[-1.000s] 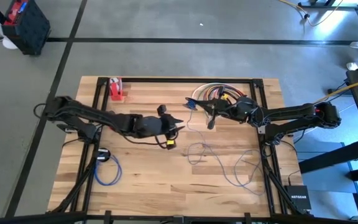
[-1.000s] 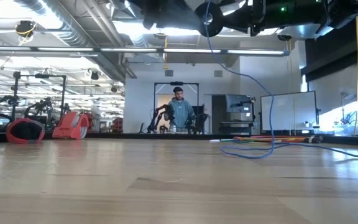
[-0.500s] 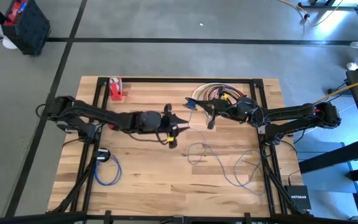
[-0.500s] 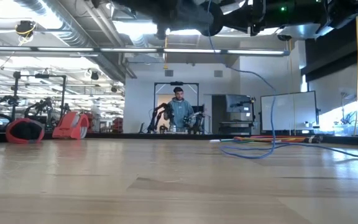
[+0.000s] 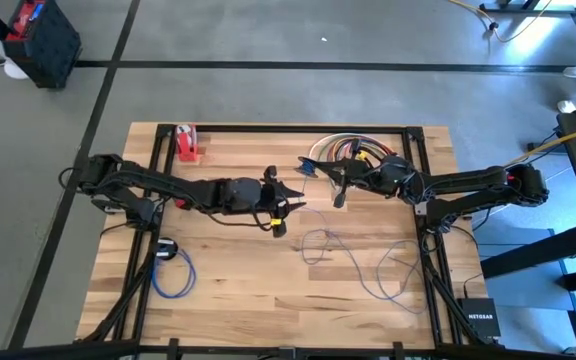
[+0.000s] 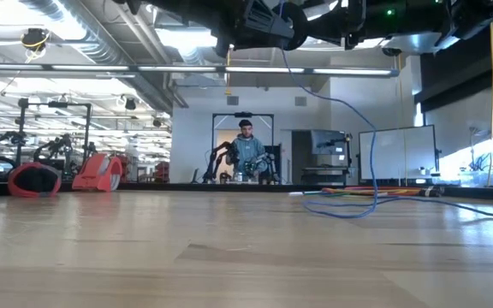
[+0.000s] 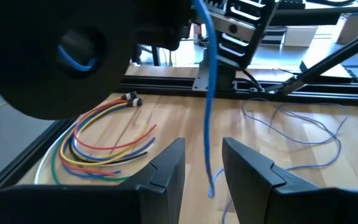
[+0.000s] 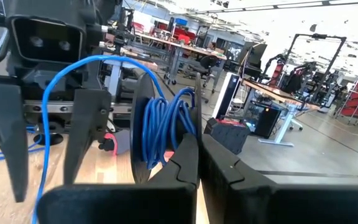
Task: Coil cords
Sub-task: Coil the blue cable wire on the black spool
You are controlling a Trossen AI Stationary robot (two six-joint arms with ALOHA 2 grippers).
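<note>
The wooden tabletop (image 5: 228, 270) carries a bundle of coloured cords (image 5: 348, 147) at its far edge and a coiled blue cord (image 5: 171, 272) near its left edge. Mid-table, the left gripper (image 5: 293, 195) hangs open around the loose blue cord (image 7: 206, 93). The right gripper (image 5: 320, 168) is clamped shut on a black spool (image 8: 143, 134) wound with it.

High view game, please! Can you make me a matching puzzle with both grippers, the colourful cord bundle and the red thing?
1 left gripper
2 right gripper
3 colourful cord bundle
4 red thing

A at the table edge, left arm's side
B shut on black spool
C on the table beside the right gripper
D open around the hanging blue cord

Pairs: 1-D, 2-B, 3-C, 4-A
</note>
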